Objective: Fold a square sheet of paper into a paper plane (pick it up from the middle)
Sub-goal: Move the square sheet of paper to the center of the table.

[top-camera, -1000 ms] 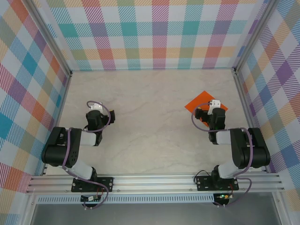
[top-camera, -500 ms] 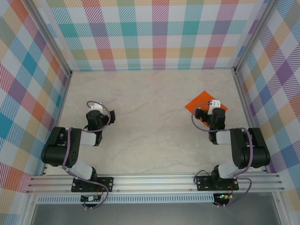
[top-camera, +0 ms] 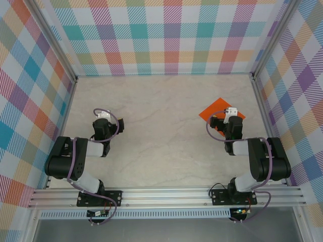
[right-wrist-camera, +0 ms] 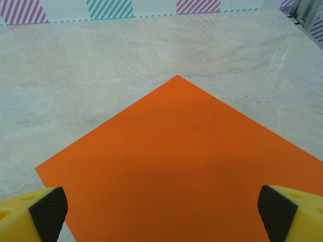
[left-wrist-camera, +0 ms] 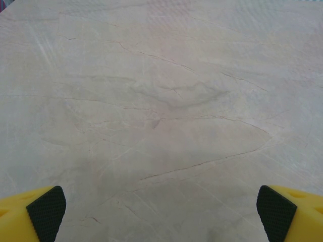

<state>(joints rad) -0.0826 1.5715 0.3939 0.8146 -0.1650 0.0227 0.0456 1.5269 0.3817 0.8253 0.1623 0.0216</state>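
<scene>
The orange square sheet of paper (top-camera: 212, 111) lies flat on the counter (top-camera: 161, 126) on the right, under the wide-open right fingers (right-wrist-camera: 48, 207), and the left fingers (left-wrist-camera: 46, 212) are wide open too, holding nothing.

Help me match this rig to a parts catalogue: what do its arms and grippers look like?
The left arm and right arm are glossy black with rounded joints, pale lower links and looping purple cables. The left gripper and right gripper have yellow fingers with black cross-hatched pads.
</scene>
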